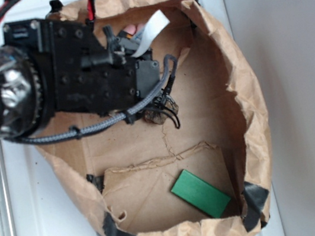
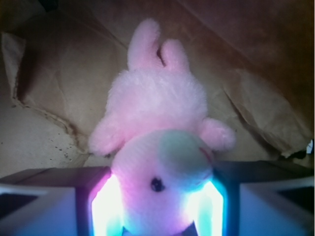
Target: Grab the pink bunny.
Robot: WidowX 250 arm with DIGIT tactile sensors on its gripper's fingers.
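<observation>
The pink bunny point(image 2: 157, 103) lies on the brown paper floor of the bag, legs pointing away from the wrist camera. Its whitish head with one dark eye sits between my gripper's point(image 2: 160, 199) two glowing pads point(image 2: 104, 206). Both pads press against the sides of the head, so the gripper is shut on it. From the exterior view, my black arm point(image 1: 77, 65) reaches into the bag's upper left and hides the jaws. Only a sliver of the pink bunny point(image 1: 131, 29) shows past the arm there.
The scene sits inside a brown paper bag point(image 1: 244, 98) with tall crumpled walls. A flat green block point(image 1: 200, 193) lies at the lower right of its floor. A brown lumpy object point(image 1: 156, 116) rests just below the arm, beside black cables.
</observation>
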